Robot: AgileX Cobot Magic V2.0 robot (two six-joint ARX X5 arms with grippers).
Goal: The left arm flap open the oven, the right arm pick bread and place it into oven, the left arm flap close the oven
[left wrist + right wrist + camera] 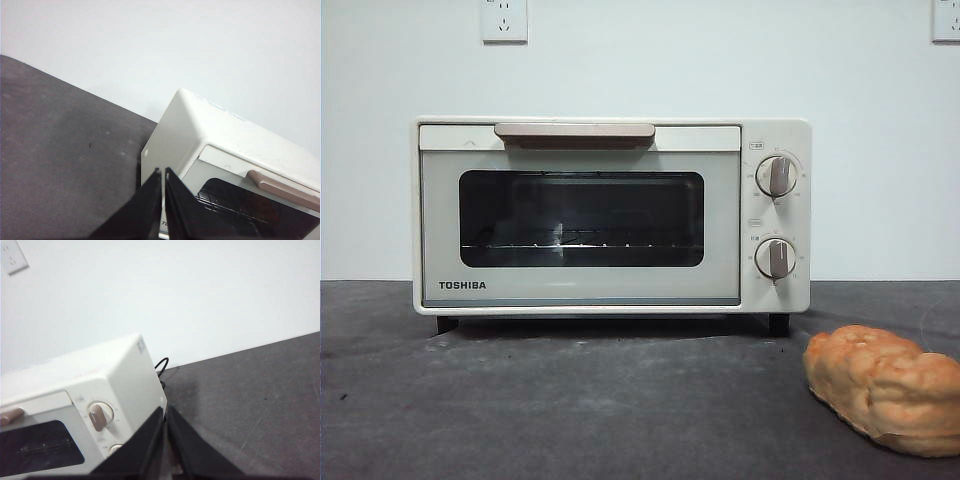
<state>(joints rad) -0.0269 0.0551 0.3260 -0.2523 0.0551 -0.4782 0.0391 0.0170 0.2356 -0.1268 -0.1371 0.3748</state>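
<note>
The cream-white TOSHIBA oven [610, 215] stands at the back of the dark table with its door shut, its beige bar handle [575, 132] at the top and two knobs on the right. The golden-orange bread [885, 388] lies on the table in front of the oven, low at the right. Neither arm shows in the front view. My left gripper [163, 172] is shut and empty, held above and off the oven's [220, 150] left front corner. My right gripper [165, 411] is shut and empty, off the oven's [80, 395] right side. The bread is out of both wrist views.
A white wall stands close behind the oven, with power sockets [504, 20] high up. A black cable [161, 365] runs behind the oven's right rear corner. The dark grey table [570, 400] stretches in front of the oven.
</note>
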